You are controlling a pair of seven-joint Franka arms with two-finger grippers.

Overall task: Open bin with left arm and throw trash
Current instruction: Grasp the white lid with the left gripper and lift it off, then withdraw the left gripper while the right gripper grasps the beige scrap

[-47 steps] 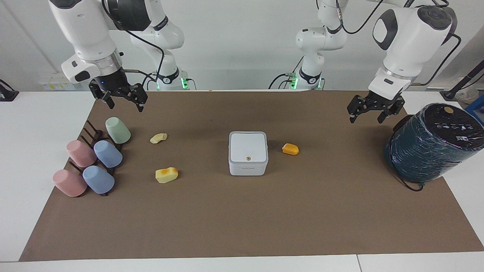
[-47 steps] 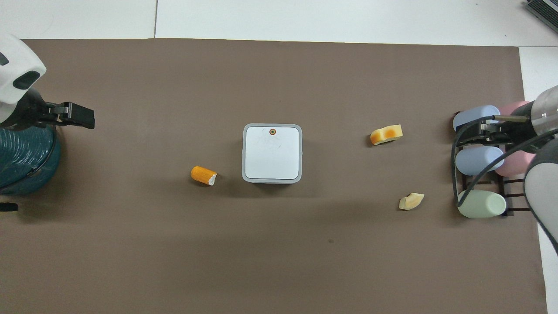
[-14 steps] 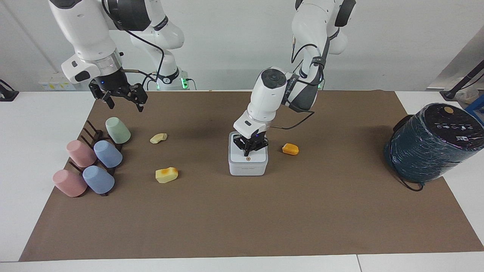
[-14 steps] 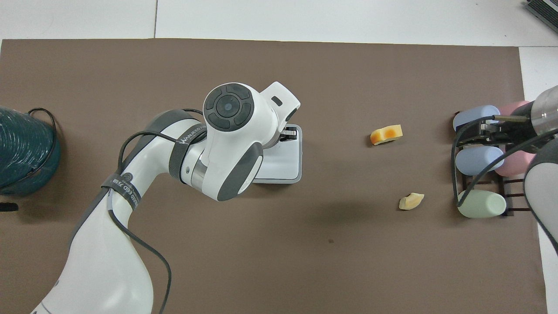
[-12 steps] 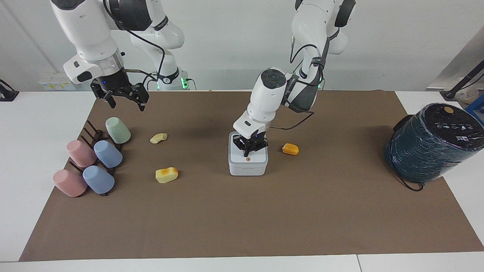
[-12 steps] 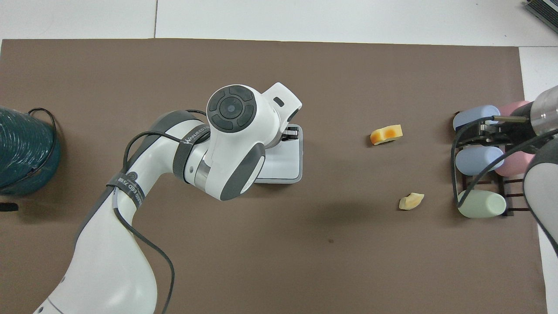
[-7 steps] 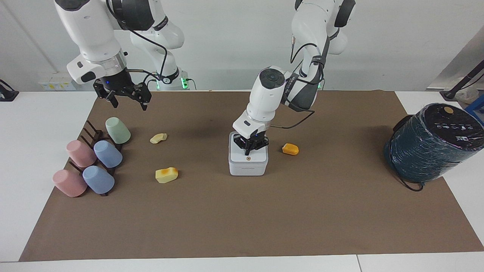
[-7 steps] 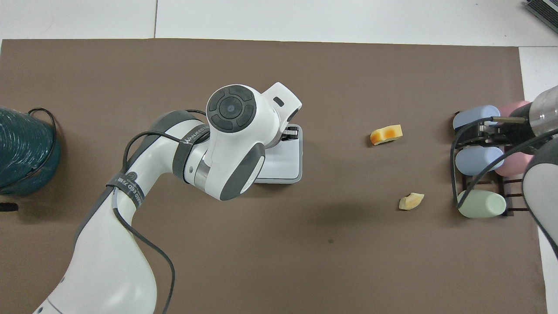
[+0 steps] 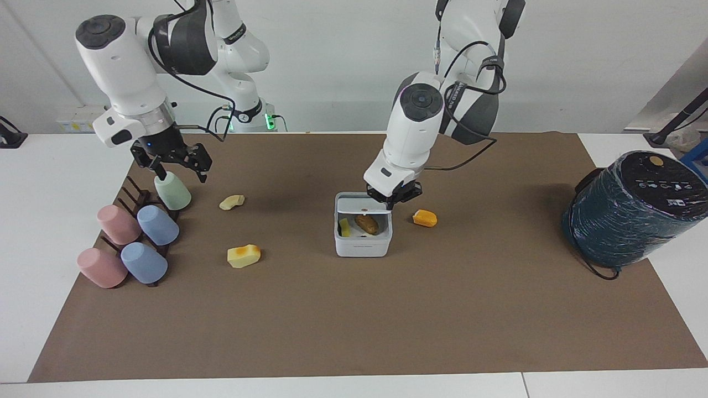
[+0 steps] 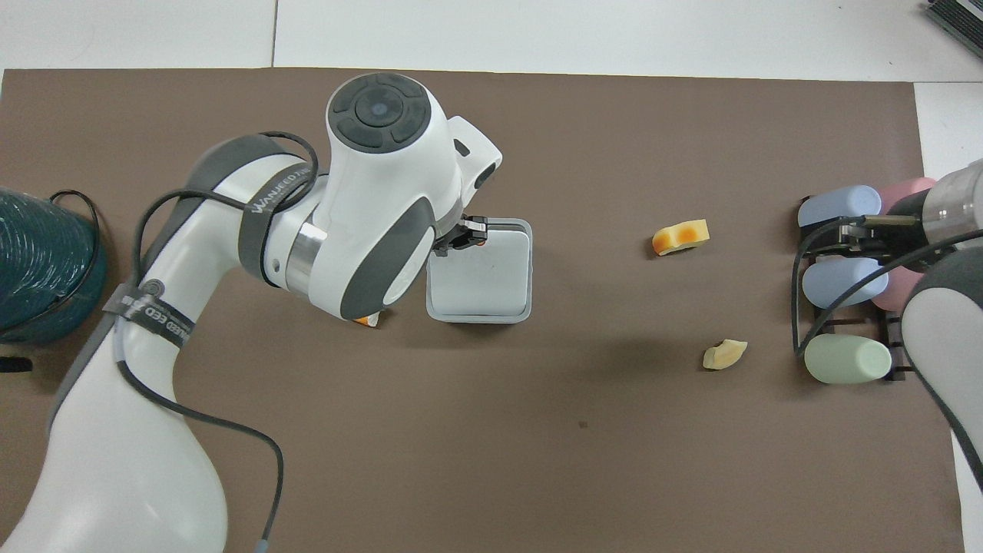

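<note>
The white bin point(image 9: 362, 246) stands mid-table with its lid point(image 9: 362, 203) raised partway on the edge nearer the robots. A brown lump and a yellow piece lie inside. In the overhead view the raised lid point(image 10: 480, 273) hides the inside. My left gripper point(image 9: 391, 200) is shut and hovers at the lid's corner toward the left arm's end; it also shows in the overhead view point(image 10: 467, 234). The orange lump point(image 9: 425, 218) lies beside the bin. The yellow block point(image 9: 243, 256) and the cream lump point(image 9: 232, 202) lie toward the right arm's end. My right gripper point(image 9: 178, 170) is open over the blue cups point(image 9: 172, 190).
A dark rack with pink and blue cups point(image 9: 133, 237) stands at the right arm's end of the brown mat. A large teal wrapped cylinder point(image 9: 630, 207) lies at the left arm's end. The left arm hides most of the orange lump in the overhead view.
The bin's lid has sprung partly open and stands tilted. My left gripper has risen off it toward the left arm's end. My right gripper has come down over the blue cups.
</note>
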